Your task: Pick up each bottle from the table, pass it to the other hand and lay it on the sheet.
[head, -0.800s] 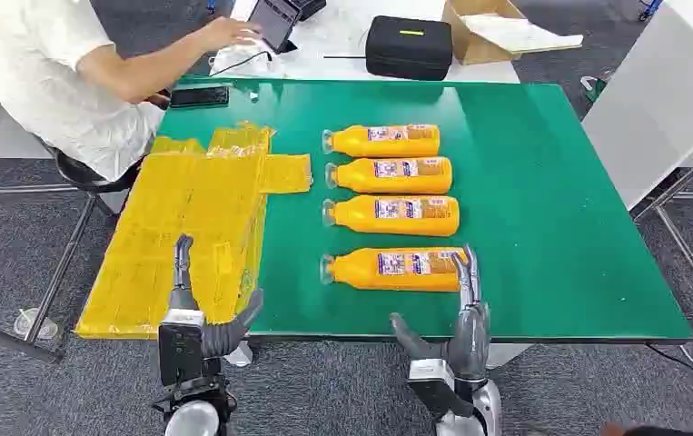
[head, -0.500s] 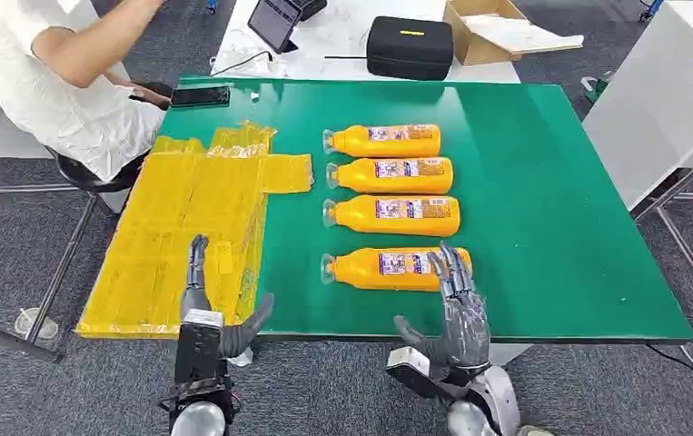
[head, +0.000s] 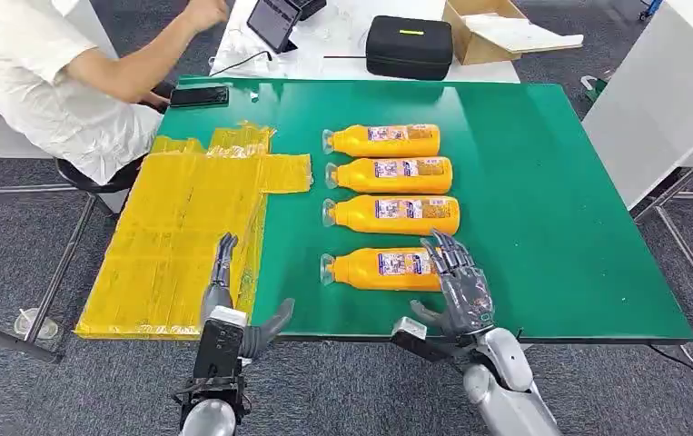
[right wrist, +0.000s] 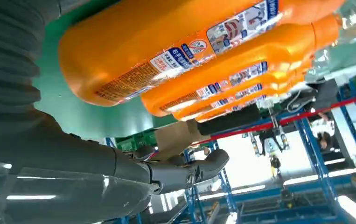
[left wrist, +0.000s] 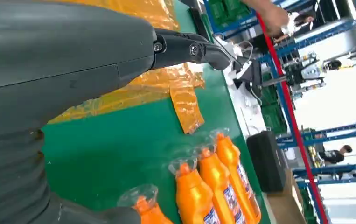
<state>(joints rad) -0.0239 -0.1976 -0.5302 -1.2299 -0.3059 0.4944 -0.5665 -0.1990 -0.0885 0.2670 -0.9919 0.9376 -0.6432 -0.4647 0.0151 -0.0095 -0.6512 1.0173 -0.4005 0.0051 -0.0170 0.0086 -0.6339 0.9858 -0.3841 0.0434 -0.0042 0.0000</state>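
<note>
Several orange bottles lie side by side on the green table (head: 551, 200), caps to the left. My right hand (head: 456, 283) reaches over the base end of the nearest bottle (head: 383, 269), fingers spread and holding nothing. The right wrist view has that bottle (right wrist: 176, 42) close up, with the dark fingers (right wrist: 185, 172) apart from it. The yellow sheet (head: 188, 218) covers the table's left part. My left hand (head: 233, 313) is open at the table's front edge, beside the sheet's near corner. The left wrist view takes in the sheet (left wrist: 166, 88) and the bottles (left wrist: 213, 182).
A person in a white shirt (head: 43, 82) sits at the table's far left corner, arm raised toward a tablet (head: 274, 20). A black phone (head: 200, 95) lies at the table's back edge. Behind are a black case (head: 409, 45) and a cardboard box (head: 488, 27). A white cabinet (head: 669, 91) stands to the right.
My right hand has moved forward and tilted over the nearest bottle's base end. My left hand has shifted right along the front edge. The person's arm has lifted off the tablet.
</note>
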